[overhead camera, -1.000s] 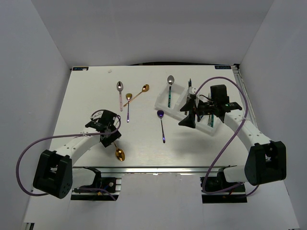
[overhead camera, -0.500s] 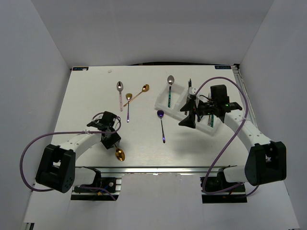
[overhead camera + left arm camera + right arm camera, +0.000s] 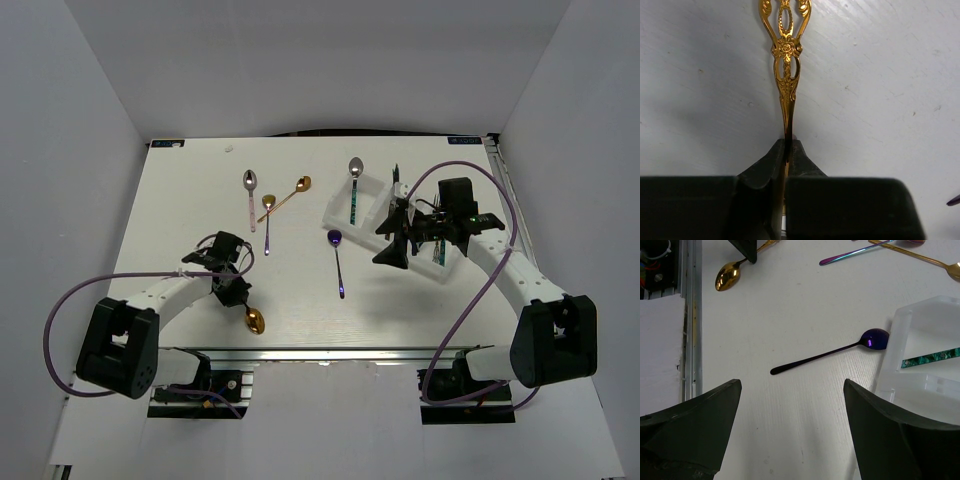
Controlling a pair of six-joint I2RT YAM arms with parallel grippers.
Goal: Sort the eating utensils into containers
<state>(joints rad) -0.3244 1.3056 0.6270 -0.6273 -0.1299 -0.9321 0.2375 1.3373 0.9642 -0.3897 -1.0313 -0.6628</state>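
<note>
Black fingertips [image 3: 765,170] of the left gripper [image 3: 786,156] are pressed together on the ornate handle of a gold spoon [image 3: 786,60]. The handle runs straight away from them over the white table [image 3: 880,90]. Seen from above, this gripper is low near the table's front edge, and the spoon's bowl sticks out on its near side, toward the arm bases.

The right gripper [image 3: 790,390] has its jaws spread wide with nothing between them. It hangs above the table at the near left side of the white tray [image 3: 920,320]. On the table under the gap lies a purple spoon [image 3: 830,356], its bowl just beside the tray's wall and its handle pointing away from the tray.

A teal-green handle [image 3: 932,357] lies lengthwise in the tray's leftmost compartment. A silver spoon bowl [image 3: 355,167] lies just past the far rim, in line with that handle; whether the two are one piece cannot be told. A dark teal utensil [image 3: 397,178] juts past the far rim further right, and the right arm hides which compartment it is in.

Well to the left of the tray, a pale silver spoon [image 3: 250,195], a second gold spoon [image 3: 287,197] and a slim iridescent utensil [image 3: 267,235] lie close together on the table.
</note>
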